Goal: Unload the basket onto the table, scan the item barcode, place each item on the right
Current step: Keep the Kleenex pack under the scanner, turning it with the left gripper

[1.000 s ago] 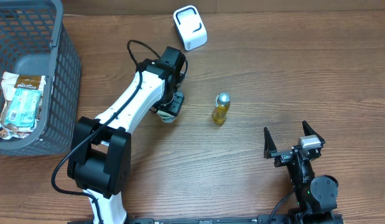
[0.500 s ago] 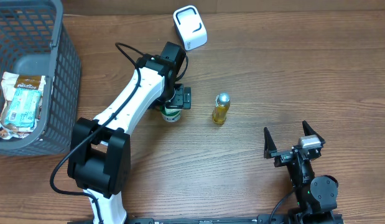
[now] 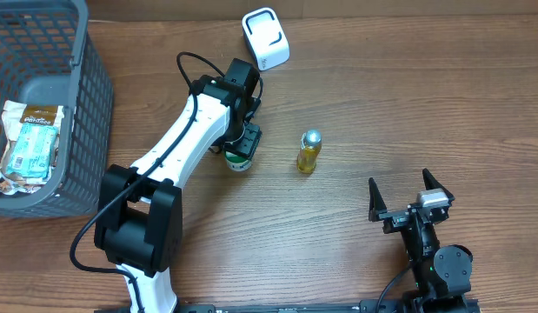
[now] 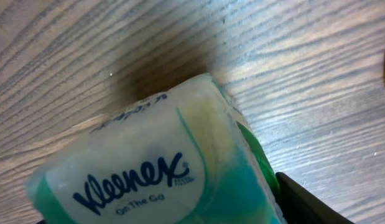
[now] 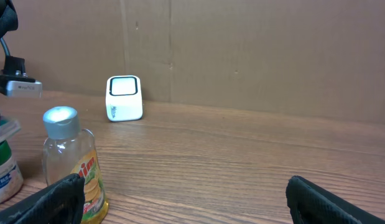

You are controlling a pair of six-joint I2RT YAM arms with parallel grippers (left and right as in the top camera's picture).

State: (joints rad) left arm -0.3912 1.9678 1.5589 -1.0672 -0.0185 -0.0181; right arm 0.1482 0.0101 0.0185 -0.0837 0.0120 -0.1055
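A green and white Kleenex tissue pack (image 3: pixel 238 161) stands on the wooden table near the middle, and it fills the left wrist view (image 4: pixel 155 168). My left gripper (image 3: pixel 242 148) reaches down over it, jaws partly open around its sides; one dark finger (image 4: pixel 307 202) presses the pack's right edge. The white barcode scanner (image 3: pixel 266 38) sits at the back of the table and shows in the right wrist view (image 5: pixel 124 98). My right gripper (image 3: pixel 408 196) rests open near the front right with nothing between its fingers (image 5: pixel 186 199).
A small bottle of yellow dish soap (image 3: pixel 309 152) with a silver cap stands just right of the pack, and it shows at the left of the right wrist view (image 5: pixel 71 165). A grey mesh basket (image 3: pixel 77 113) with snack packets (image 3: pixel 27 148) sits at the far left.
Half a second ago the left jaws stood slightly closer together over the pack; now they are a little wider apart. The right arm has not moved.
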